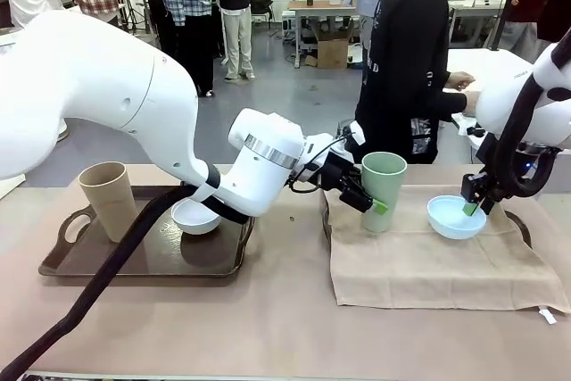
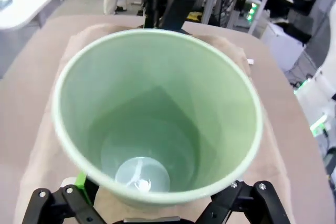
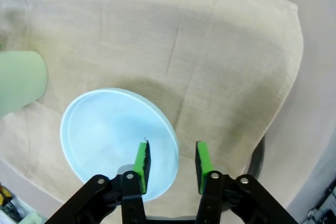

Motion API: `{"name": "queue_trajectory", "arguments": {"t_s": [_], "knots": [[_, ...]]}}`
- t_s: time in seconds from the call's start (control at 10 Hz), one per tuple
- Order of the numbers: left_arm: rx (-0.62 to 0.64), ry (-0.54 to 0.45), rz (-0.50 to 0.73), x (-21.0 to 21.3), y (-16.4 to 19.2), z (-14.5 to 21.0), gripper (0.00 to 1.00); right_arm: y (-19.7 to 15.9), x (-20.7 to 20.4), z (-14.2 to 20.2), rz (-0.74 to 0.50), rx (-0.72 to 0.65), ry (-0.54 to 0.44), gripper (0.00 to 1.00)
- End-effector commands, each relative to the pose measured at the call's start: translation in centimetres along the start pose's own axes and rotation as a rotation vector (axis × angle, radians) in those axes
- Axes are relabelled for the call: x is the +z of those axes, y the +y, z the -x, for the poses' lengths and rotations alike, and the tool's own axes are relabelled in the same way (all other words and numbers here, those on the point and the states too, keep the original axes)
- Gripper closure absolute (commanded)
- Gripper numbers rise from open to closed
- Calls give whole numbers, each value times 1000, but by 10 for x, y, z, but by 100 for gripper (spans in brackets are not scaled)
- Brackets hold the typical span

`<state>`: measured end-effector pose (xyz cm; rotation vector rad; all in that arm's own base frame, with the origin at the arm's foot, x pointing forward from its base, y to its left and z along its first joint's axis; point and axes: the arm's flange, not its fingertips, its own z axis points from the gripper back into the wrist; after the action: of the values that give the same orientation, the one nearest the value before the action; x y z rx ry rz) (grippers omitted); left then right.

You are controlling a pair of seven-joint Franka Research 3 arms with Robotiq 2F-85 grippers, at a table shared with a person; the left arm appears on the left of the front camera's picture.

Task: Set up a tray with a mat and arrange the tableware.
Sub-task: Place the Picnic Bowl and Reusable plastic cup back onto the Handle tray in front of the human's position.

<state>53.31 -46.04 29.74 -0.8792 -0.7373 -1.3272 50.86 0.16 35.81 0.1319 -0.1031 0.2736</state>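
The main risk sits with the green cup: it is tall, stands on its narrow end on a soft mat, and the left fingers straddle it low down, spread wide. I cannot tell whether the pads press its wall. If they back away toward 9 o'clock at a slant, or a pad catches the plastic, the cup would likely tip or slide and rumple the cloth. A fall toward 3 o'clock would land on the blue bowl. The second risk is at that bowl. The right fingers are released, with the pads apart and the bowl's 3 o'clock rim in the gap between them, touching neither as far as I can see. A sideways move before rising could hook the rim and flip or skid the bowl. Both pieces rest on the mat, which covers the tray on the right half of the bench, with the cup at 9 o'clock of the bowl. The cup's long axis is upright, mouth up and wide end on top. The bowl sits level, opening up, with no long axis to speak of. On the other tray, at far 9 o'clock, a tan cup stands upright beside a white bowl.
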Motion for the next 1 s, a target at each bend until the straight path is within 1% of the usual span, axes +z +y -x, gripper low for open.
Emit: {"name": "queue_trajectory", "arguments": {"t_s": [0.0,0.2,0.3,0.4,0.6,0.7,0.8,0.9], "knots": [[166,21,30,16,1,4,0,13,25,13,12,-19,-10,5],[234,81,36,33,-3,13,0,25,47,28,3,6,-24,5],[242,113,41,48,-12,14,0,30,60,38,8,17,-43,5],[226,145,50,67,-28,10,0,32,71,47,5,20,-51,5],[170,263,-6,115,-79,-23,0,35,90,65,7,12,-53,5],[265,381,-50,139,-110,-45,0,37,99,73,30,-5,-51,5],[330,464,-158,160,-132,-63,0,41,106,78,54,-14,-45,5],[415,524,-244,180,-150,-77,0,45,115,83,79,-15,-42,5]]}}
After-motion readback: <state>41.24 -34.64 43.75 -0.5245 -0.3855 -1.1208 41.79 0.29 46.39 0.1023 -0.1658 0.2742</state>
